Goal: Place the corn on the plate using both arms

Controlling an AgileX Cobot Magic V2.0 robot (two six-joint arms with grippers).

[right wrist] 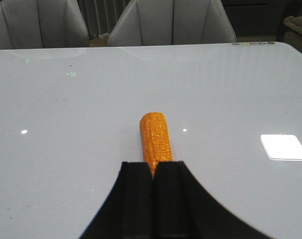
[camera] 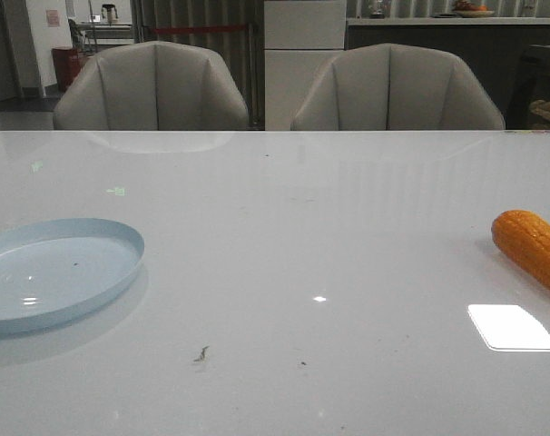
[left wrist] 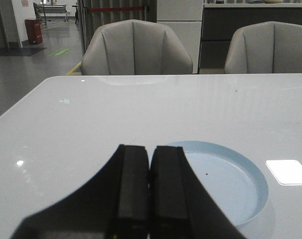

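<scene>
The orange corn lies on the white table at the far right of the front view, partly cut off by the frame edge. At the left stands the pale blue plate, with nothing on it. Neither gripper shows in the front view. In the left wrist view my left gripper is shut and holds nothing, and the plate lies just beyond its fingers, off to one side. My right gripper is also shut and holds nothing. The corn lies lengthwise on the table right past the fingertips, which hide its near end.
Two grey armchairs stand behind the table's far edge. A bright light reflection sits on the table near the corn. A small dark scrap lies near the front middle.
</scene>
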